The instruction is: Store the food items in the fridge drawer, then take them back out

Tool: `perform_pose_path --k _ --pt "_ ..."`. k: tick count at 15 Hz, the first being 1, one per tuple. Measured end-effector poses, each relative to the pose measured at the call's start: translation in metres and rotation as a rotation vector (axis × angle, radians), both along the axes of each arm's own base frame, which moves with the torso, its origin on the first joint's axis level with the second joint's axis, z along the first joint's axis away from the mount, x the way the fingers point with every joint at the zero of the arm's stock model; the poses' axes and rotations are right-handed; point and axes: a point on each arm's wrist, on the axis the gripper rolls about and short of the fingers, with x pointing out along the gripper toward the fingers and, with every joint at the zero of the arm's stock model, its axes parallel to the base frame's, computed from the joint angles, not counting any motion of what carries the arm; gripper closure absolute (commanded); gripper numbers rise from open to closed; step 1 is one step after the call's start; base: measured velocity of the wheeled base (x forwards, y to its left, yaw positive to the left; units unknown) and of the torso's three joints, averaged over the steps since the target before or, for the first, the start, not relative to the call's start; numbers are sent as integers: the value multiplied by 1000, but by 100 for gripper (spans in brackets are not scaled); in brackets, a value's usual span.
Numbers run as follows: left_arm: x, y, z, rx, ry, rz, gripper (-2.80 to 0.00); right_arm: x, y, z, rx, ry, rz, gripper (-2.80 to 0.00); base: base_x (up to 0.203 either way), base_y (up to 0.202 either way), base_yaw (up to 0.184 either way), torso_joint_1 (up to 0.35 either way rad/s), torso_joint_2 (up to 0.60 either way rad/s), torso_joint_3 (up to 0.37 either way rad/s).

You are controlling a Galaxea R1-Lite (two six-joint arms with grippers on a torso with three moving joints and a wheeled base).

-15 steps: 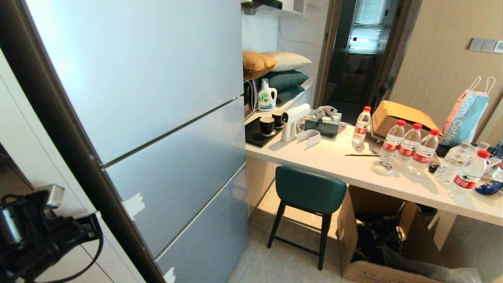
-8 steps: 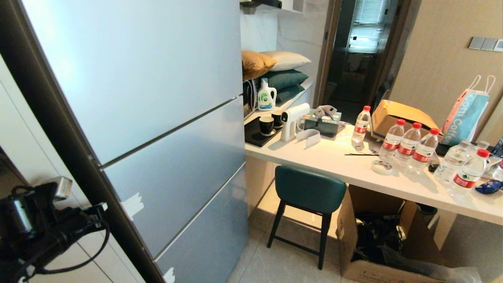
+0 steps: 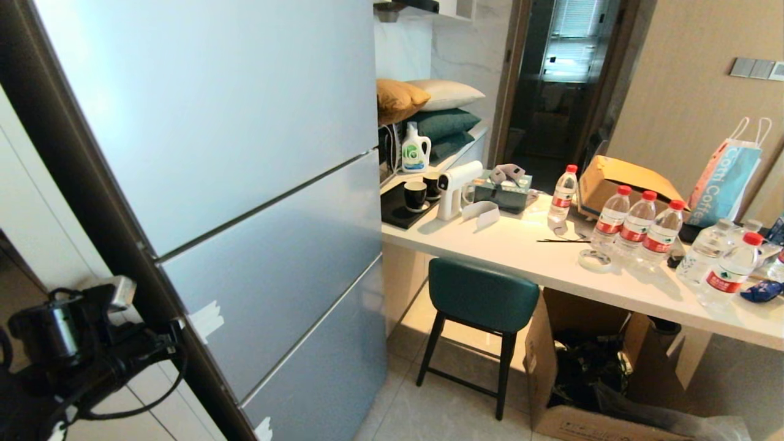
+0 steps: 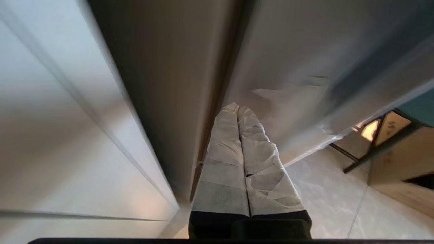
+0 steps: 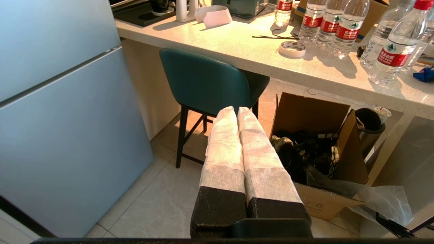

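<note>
The fridge (image 3: pixel 257 184) is fully shut, all its grey-blue panels flush, so the fridge drawer is not in view, and neither the potato nor the bell pepper shows anywhere; I cannot tell where they are. Judging from this, the task is at its very start: the fridge has yet to be opened, the food stored, then taken back out.

The left end effector (image 4: pixel 237 112), its wrapped fingers (image 4: pixel 223 142) pressed together and empty, points at the dark side edge of the fridge, close to the door seam. The right end effector (image 5: pixel 236 113), likewise closed on nothing, hangs idle to the right of the fridge, above the floor before the green stool (image 5: pixel 203 78) under the desk (image 3: pixel 551 257).
</note>
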Motion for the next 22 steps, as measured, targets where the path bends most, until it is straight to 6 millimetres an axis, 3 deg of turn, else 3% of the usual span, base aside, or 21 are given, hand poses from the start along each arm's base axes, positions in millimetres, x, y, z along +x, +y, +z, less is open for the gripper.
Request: perform_pose_path --k 10,22 --pt "-1 -6 -3 -101 6 -55 0 0 0 0 0 0 0 0 0 0 0 0 0 0" --pt "-4 -28 -8 -114 43 -150 0 0 0 0 2 1 0 0 0 0 0 0 0 0"
